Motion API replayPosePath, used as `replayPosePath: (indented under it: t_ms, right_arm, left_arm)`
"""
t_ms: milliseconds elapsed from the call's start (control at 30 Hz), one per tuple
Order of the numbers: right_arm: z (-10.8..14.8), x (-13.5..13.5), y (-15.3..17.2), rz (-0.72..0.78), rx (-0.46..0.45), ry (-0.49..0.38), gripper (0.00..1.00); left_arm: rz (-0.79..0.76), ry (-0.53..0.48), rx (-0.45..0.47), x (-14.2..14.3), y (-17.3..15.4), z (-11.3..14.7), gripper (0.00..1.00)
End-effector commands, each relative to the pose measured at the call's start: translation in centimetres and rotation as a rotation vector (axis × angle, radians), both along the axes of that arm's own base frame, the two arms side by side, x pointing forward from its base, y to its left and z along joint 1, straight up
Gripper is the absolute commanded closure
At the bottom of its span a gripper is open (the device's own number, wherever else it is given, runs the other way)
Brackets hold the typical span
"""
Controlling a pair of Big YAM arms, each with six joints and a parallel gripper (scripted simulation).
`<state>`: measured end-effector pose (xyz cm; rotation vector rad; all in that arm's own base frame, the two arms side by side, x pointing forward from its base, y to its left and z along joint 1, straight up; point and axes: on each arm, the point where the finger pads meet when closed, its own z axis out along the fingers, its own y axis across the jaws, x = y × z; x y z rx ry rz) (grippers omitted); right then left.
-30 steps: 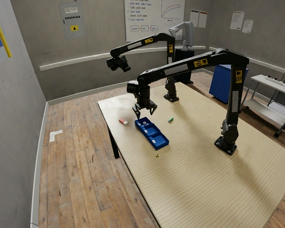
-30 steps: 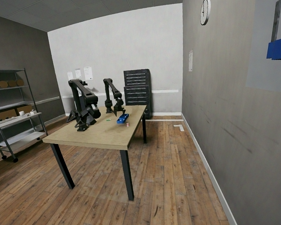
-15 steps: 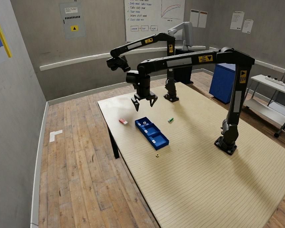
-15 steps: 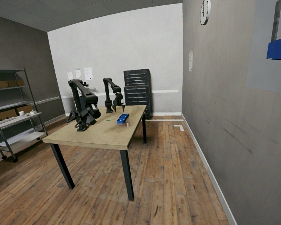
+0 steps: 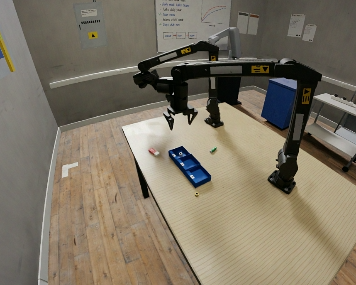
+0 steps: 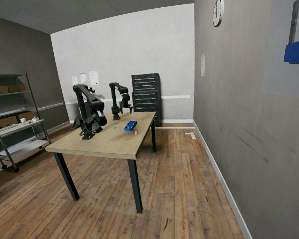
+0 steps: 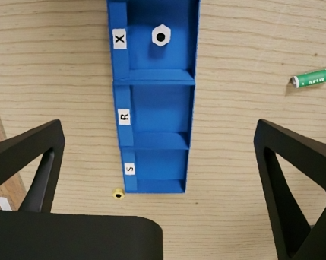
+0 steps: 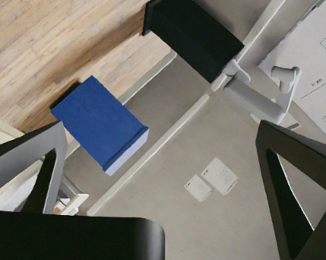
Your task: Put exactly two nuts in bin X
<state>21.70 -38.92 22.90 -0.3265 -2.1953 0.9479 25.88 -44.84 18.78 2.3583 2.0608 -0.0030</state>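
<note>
White nut: 1 seen, inside X bin, apart from the walls. Not discernible in exterior. X bin adjoins R bin, then S bin. Letters clear in left wrist, tiny in top.

Yellow nut: on table, just beside S bin's corner; can't find it in exterior.

Battery: green, on table near the bins. Eraser: on table near X bin; top and exterior only.

Left gripper: released, nothing held, above table. Right gripper: released, nothing held. Right wrist shows blue cabinet and wall, 0 bins.
</note>
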Motion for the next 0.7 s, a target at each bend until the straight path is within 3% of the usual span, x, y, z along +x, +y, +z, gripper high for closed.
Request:
replayPosePath:
  t_ms: [0, 167, 200, 300, 333, 400, 433, 467, 667]
  right_arm:
    - [0.4, -0.4, -0.3, -0.011, -0.008, -0.008, 0.0]
    - [0.4, -0.4, -0.3, -0.011, -0.008, -0.008, 0.0]
    - [0.4, -0.4, -0.3, -0.011, -0.008, -0.008, 0.0]
    - [0.4, -0.4, -0.3, -0.011, -0.008, -0.008, 0.0]
    - [0.4, -0.4, -0.3, -0.011, -0.008, -0.008, 0.0]
    - [0.4, -0.4, -0.3, -0.011, -0.008, -0.008, 0.0]
    - [0.4, -0.4, -0.3, -0.011, -0.008, -0.008, 0.0]
    - [0.4, -0.4, -0.3, -0.011, -0.008, -0.008, 0.0]
    - [0.4, -0.4, -0.3, -0.011, -0.008, -0.008, 0.0]
  left_arm:
    - [-0.001, -0.026, -0.046, 0.4, -1.2, 3.9, 0.0]
    - [-0.001, -0.032, -0.056, 0.3, -1.0, 5.6, 0.0]
    - [-0.001, -0.013, -0.023, 0.4, -1.4, 4.1, 0.0]
    - [-0.001, -0.016, -0.029, 0.3, -1.3, 5.2, 0.0]
    - [-0.001, 0.012, 0.021, -0.5, 0.1, 3.0, 0.0]
    - [-0.001, 0.014, 0.025, -0.5, 0.1, 2.8, 0.0]
    - [-0.001, 0.009, 0.016, -0.4, -0.2, 2.9, 0.0]
    - [0.0, -0.014, -0.025, 0.2, -0.6, 4.7, 0.0]
    - [0.0, -0.014, -0.025, 0.2, -0.6, 4.7, 0.0]
